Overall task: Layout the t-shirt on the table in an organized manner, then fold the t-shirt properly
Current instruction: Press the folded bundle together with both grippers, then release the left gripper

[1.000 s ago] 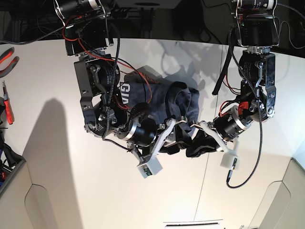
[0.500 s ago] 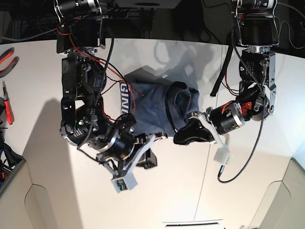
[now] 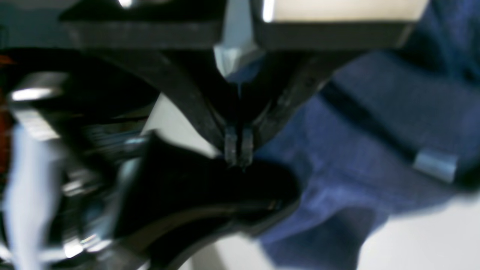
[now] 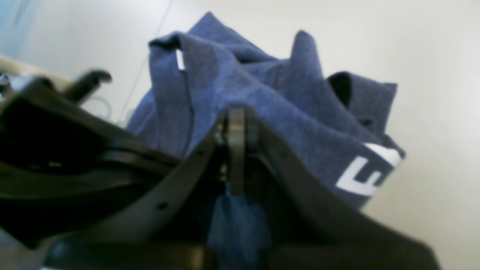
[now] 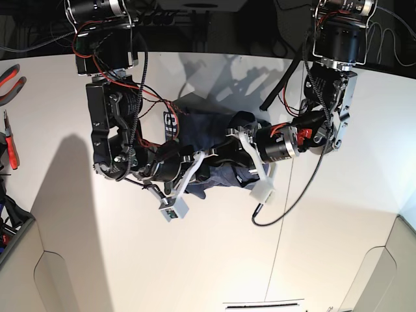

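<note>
heathered navy t-shirt (image 4: 262,97) — soft crumpled heap, white block lettering

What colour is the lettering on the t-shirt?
White, on the heathered navy-blue t-shirt; clearest in the right wrist view.

The t-shirt (image 4: 262,90) is heathered navy blue with white block lettering (image 4: 365,174). The table (image 5: 214,260) is white with a thin dark seam. The fingers (image 4: 236,150) are black.
</note>
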Controlling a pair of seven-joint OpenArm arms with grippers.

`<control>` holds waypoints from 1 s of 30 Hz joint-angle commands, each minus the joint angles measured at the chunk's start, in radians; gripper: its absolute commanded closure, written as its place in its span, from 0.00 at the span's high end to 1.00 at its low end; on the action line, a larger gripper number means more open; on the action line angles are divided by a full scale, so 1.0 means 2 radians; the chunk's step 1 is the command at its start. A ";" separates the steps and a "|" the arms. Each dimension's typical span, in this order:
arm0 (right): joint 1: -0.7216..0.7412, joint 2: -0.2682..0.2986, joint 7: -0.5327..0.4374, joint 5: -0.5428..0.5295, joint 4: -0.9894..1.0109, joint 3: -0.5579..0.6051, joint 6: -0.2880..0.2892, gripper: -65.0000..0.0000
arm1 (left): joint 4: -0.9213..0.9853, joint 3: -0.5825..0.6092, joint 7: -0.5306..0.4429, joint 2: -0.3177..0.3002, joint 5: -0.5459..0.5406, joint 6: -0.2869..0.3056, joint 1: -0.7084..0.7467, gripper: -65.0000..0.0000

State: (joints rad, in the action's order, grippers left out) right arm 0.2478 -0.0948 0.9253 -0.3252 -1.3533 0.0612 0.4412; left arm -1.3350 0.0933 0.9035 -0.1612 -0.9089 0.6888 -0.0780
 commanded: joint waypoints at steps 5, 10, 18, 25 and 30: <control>0.010 0.006 -0.066 0.026 0.071 -0.004 -0.007 0.00 | 0.022 0.002 -0.014 -0.001 0.006 0.005 -0.010 0.00; 0.013 0.012 -0.114 0.053 0.154 -0.005 -0.009 0.00 | 0.030 0.002 -0.015 -0.001 0.048 0.005 -0.010 0.00; 0.018 0.017 -0.118 0.054 0.173 -0.005 -0.010 0.00 | 0.030 0.002 -0.056 -0.001 0.152 -0.045 -0.010 0.00; 0.032 0.017 -0.119 0.055 0.172 -0.005 -0.009 0.00 | 0.030 0.002 -0.100 -0.001 0.235 -0.099 -0.010 0.00; 0.034 0.017 -0.083 0.053 0.172 -0.005 -0.009 0.00 | 0.030 0.002 -0.126 -0.001 0.254 -0.107 -0.016 0.00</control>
State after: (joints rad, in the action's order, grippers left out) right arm 0.3084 -0.0673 0.7090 -0.2626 -1.0103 0.0528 0.4450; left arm -1.2621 0.1017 0.6788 -0.1524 -0.4156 0.5007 -0.0864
